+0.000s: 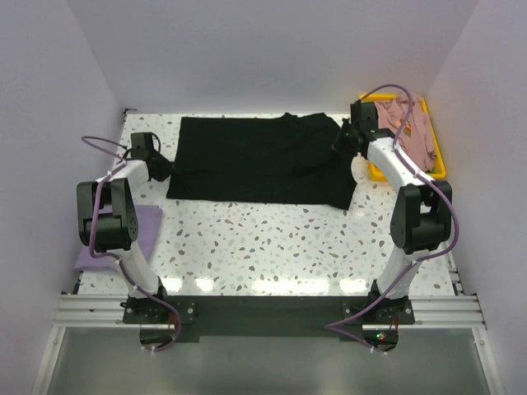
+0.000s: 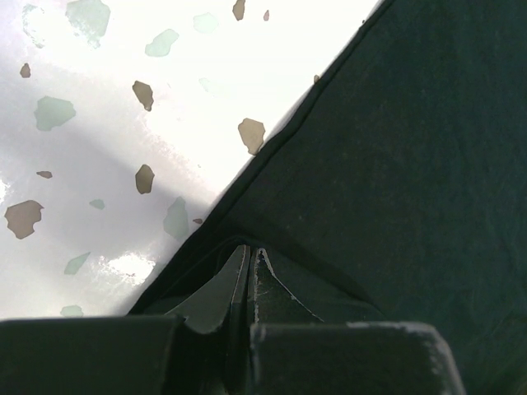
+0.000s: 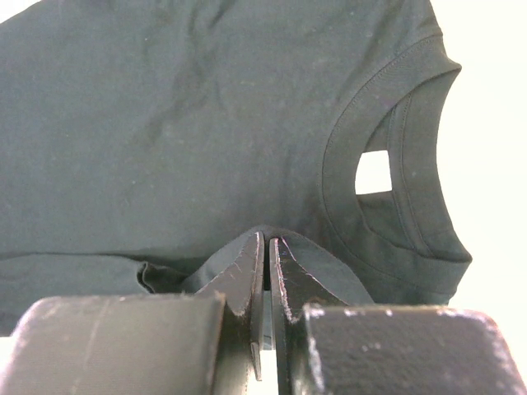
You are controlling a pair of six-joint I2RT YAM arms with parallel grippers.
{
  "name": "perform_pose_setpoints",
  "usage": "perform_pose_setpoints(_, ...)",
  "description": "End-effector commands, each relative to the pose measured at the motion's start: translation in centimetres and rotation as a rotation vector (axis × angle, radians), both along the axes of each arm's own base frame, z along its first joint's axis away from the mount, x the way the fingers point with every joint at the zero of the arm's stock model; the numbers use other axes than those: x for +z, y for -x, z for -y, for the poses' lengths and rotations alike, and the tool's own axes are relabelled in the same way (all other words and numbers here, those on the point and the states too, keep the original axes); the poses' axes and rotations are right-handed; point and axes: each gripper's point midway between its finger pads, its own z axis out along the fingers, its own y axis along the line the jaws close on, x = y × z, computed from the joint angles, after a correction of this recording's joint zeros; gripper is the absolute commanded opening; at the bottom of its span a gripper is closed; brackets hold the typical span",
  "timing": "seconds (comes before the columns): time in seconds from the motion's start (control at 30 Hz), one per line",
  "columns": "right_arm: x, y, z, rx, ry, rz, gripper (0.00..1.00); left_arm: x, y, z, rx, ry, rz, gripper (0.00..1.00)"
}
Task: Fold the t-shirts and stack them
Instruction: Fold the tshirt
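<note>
The black t-shirt (image 1: 255, 160) lies spread flat across the far middle of the table. My left gripper (image 1: 159, 167) is shut on its left edge; in the left wrist view (image 2: 249, 251) the cloth (image 2: 387, 148) is pinched between the fingertips. My right gripper (image 1: 344, 140) is shut on the shirt's right edge next to the collar; the right wrist view (image 3: 268, 240) shows the cloth (image 3: 181, 123), the neck opening and a small patch of white tabletop through it. A lavender t-shirt (image 1: 123, 237) lies folded at the near left. A dusty-pink t-shirt (image 1: 409, 123) lies crumpled in the bin.
A yellow plastic bin (image 1: 439, 164) stands at the far right, just behind my right arm. The speckled white tabletop (image 1: 272, 247) stretches in front of the black shirt. Walls close in the left, right and far sides.
</note>
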Motion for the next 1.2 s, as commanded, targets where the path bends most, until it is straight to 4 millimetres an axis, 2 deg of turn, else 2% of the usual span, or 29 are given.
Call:
perform_pose_setpoints(0.0, 2.7, -1.7, 0.3, -0.004, 0.006, 0.086, 0.0, 1.8, -1.8, -0.4, 0.005, -0.003, 0.064, 0.02)
perform_pose_setpoints(0.2, 4.0, -2.6, 0.2, 0.005, -0.008, 0.128, 0.0, 2.9, -2.1, -0.7, 0.012, -0.009, 0.085, 0.02)
perform_pose_setpoints(0.33, 4.0, -3.2, 0.1, 0.008, -0.007, 0.126, 0.0, 2.5, -2.1, -0.7, 0.01, -0.007, 0.076, 0.02)
perform_pose_setpoints(0.63, 2.0, -3.5, 0.5, 0.007, 0.013, 0.086, 0.0, 2.0, -1.8, -1.1, 0.022, 0.002, 0.071, 0.03)
perform_pose_setpoints(0.73, 1.1, -3.5, 0.8, 0.003, 0.02, 0.069, 0.0, 2.1, -2.1, -0.8, 0.002, 0.007, 0.091, 0.11)
perform_pose_setpoints(0.83, 0.3, -3.7, 1.0, 0.001, 0.02, 0.055, 0.0, 2.3, -2.4, -0.8, -0.014, 0.005, 0.106, 0.29)
perform_pose_setpoints(0.87, 0.1, -3.7, 1.1, 0.0, 0.021, 0.054, 0.0, 2.5, -2.6, -0.7, -0.017, 0.005, 0.119, 0.4)
perform_pose_setpoints(0.93, -0.5, -4.0, 1.1, 0.001, 0.021, 0.043, 0.0, 3.0, -2.3, -0.7, -0.02, 0.003, 0.131, 0.49)
perform_pose_setpoints(0.97, -0.6, -4.1, 1.2, 0.003, 0.021, 0.042, 0.0, 3.1, -2.2, -0.8, -0.019, -0.001, 0.134, 0.52)
perform_pose_setpoints(1.13, -1.2, -5.2, 1.0, 0.017, 0.036, 0.022, 0.0, 3.8, -0.6, -0.6, -0.013, -0.005, 0.138, 0.53)
perform_pose_setpoints(1.17, -2.1, -5.3, 1.0, 0.018, 0.039, 0.002, 0.01, 3.8, -0.3, -0.4, -0.011, -0.004, 0.139, 0.53)
